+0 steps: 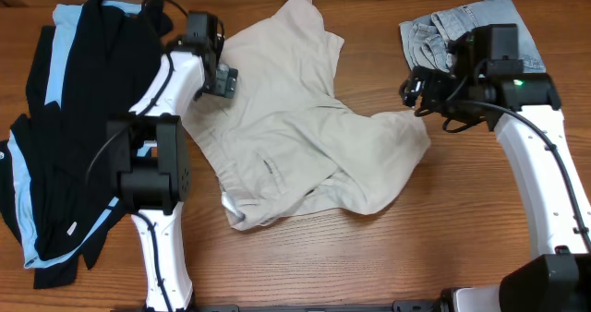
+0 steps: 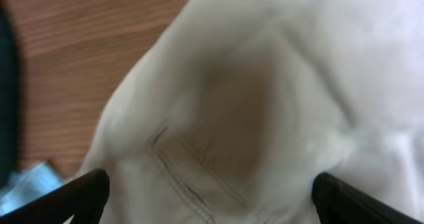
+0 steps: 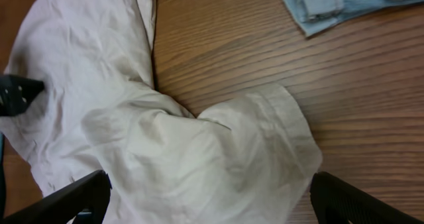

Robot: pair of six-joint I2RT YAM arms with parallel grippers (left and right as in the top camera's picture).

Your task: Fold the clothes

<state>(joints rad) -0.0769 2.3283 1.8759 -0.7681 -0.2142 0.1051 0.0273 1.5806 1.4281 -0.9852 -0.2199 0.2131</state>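
The beige khaki shorts [image 1: 305, 127] lie crumpled in the middle of the table. My left gripper [image 1: 224, 79] is open over their upper left edge; in the left wrist view the fingers [image 2: 211, 194] are spread wide above a stitched seam of the beige cloth [image 2: 252, 105]. My right gripper [image 1: 413, 90] is open well above the shorts' right leg; in the right wrist view the fingers [image 3: 211, 196] straddle that leg's hem [image 3: 218, 158]. The light-blue denim shorts [image 1: 439, 33] lie at the back right, partly under the right arm. The black garment with light-blue panels [image 1: 65, 118] lies at the left.
The wooden table [image 1: 369, 257] shows bare wood in front and between the beige and denim shorts [image 3: 331, 2]. The left arm's base stands at the front left, clear of the black garment. The right arm's base is at the front right.
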